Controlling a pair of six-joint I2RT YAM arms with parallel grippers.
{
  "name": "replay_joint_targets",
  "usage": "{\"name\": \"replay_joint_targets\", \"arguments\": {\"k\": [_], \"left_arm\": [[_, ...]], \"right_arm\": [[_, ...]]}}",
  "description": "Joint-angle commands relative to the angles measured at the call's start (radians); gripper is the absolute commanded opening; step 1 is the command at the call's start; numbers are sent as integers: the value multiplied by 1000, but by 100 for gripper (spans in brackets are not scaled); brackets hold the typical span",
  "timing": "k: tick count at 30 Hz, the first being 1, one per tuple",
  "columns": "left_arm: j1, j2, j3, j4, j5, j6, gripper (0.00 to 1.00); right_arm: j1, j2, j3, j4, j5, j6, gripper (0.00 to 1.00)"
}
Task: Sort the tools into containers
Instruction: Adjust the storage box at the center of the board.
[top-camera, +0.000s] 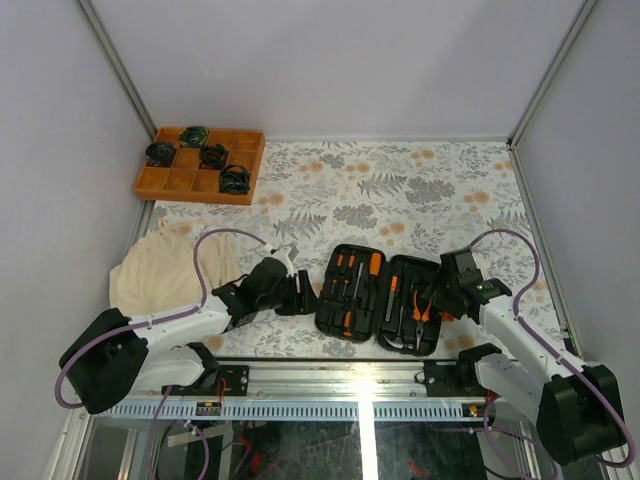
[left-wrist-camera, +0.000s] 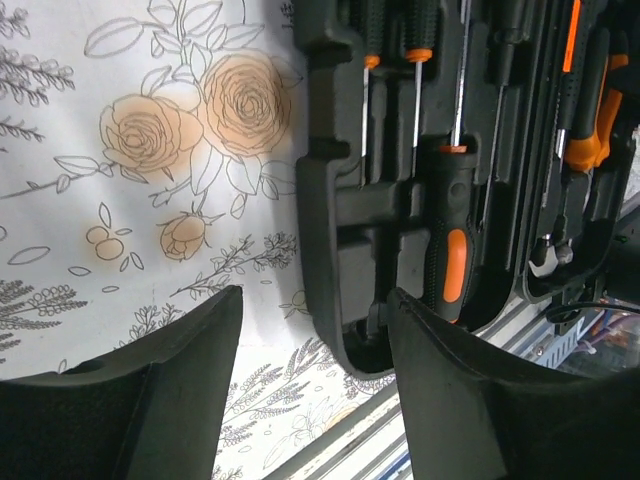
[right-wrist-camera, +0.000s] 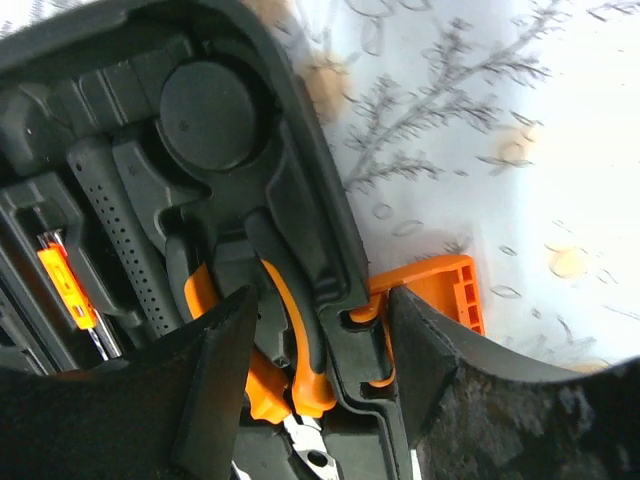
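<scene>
**Worktop** (top-camera: 420, 190): covered in a floral print and walled in by pale panels.

**Tool case** (top-camera: 383, 300): black plastic. It lies open and flat at the near edge of the worktop, between the two arms, with both halves facing up.
- Left half: screwdrivers (top-camera: 350, 275) with orange-and-black handles sit side by side in moulded slots. From the left wrist, a large screwdriver (left-wrist-camera: 450, 250) sits close to the near corner, with two slimmer ones beside it.
- Right half: pliers (top-camera: 422, 308) with orange handles sit close to the outer rim. A black dotted grip lies next to them; I cannot make out which tool it belongs to.
- Latch (right-wrist-camera: 440, 290): orange, sticking out from the right-hand rim over the worktop.

**Left end effector** (top-camera: 303, 293): low at the case's left edge. Its fingers (left-wrist-camera: 170, 390) are spread fairly wide. The case's corner sits in the gap, and bare print shows between the corner and the outer finger. It holds nothing.

**Right end effector** (top-camera: 443, 300): low at the case's right edge. Its fingers (right-wrist-camera: 215, 400) are spread astride the rim at the latch, one over the pliers' handles and one outside. I cannot tell whether they press on the rim.

**Tray** (top-camera: 148, 188): orange and gridded, in the far left corner, well apart from the case. Four black-green coiled items (top-camera: 212, 155) sit in its compartments.

**Cloth** (top-camera: 150, 275): beige and crumpled, beside the left arm on its outer side.
</scene>
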Motion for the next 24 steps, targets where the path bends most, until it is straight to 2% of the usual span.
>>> {"name": "replay_joint_targets", "arguments": {"k": [1,8,15,20,24], "left_arm": [[11,7,-50,143,40,-73,59],[41,8,-60,156,34,-88,60],[118,26,-17,117,49,-55,62],[140,5,3,65,17,-42,71],[149,-11,2,55,13,-31,74]], "right_arm": [[-1,60,-6,206,-166,-4,59],[-1,266,103,350,-296,-60,59],[-3,419,227,374,-286,-155,63],[-2,381,263,320,-243,-226,73],[-2,297,248,274,-197,-261,75]]}}
